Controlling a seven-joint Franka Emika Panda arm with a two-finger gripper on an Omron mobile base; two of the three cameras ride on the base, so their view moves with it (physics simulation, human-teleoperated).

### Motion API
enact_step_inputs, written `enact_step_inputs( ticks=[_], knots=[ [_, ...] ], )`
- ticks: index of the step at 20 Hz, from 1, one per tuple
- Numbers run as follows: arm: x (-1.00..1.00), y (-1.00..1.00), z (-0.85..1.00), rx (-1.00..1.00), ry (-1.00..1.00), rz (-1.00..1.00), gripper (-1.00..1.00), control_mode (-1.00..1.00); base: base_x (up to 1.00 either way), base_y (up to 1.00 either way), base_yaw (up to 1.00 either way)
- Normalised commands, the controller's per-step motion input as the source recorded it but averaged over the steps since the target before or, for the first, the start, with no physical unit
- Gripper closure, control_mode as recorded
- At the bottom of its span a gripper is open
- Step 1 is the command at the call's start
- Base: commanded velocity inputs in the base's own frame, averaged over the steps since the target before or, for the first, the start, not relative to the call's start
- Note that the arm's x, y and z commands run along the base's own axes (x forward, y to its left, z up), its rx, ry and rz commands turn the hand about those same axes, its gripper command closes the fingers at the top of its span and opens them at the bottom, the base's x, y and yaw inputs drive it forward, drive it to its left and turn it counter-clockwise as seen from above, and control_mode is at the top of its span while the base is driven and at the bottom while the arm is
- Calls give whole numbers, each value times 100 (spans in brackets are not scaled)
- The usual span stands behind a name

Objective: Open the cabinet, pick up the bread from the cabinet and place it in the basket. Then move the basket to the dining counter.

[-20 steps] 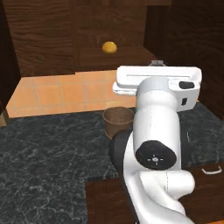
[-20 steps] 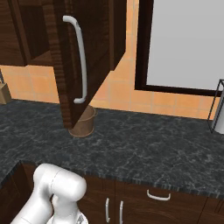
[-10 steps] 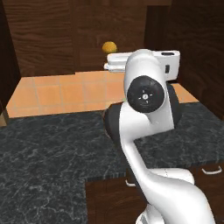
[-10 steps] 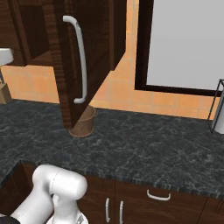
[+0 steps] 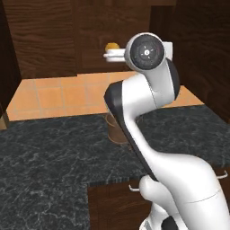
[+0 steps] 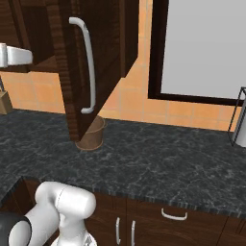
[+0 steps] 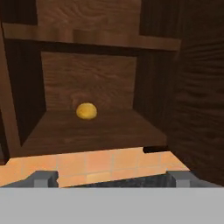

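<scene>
Reaching from here risks clipping the cabinet [image 6: 98,57] door at right of the hand view, or nudging the bread [image 7: 86,111], which sits mid-frame on the lower shelf, backward, since the gripper [image 7: 111,178] hangs spread wide and empty, well short of it.

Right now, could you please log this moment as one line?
dark brown cabinet: open | small golden bread bun: on shelf | tool: open, facing bun
</scene>
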Motion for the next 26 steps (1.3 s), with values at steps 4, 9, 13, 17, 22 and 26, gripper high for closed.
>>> enact_step_inputs(
  ticks=[4,9,13,17,22,26],
  knots=[
    [39,0,-11,11,20,9,-100,-100,0,0,0],
    [42,-2,-1,9,12,13,-100,-100,0,0,0],
    [56,-16,-6,5,1,15,-100,-100,0,0,0],
    [43,-20,-1,0,1,6,-100,-100,0,0,0],
    [37,-22,-11,0,0,1,-100,-100,0,0,0],
    [51,-10,-27,0,0,0,-100,-100,0,0,0]
  ],
)
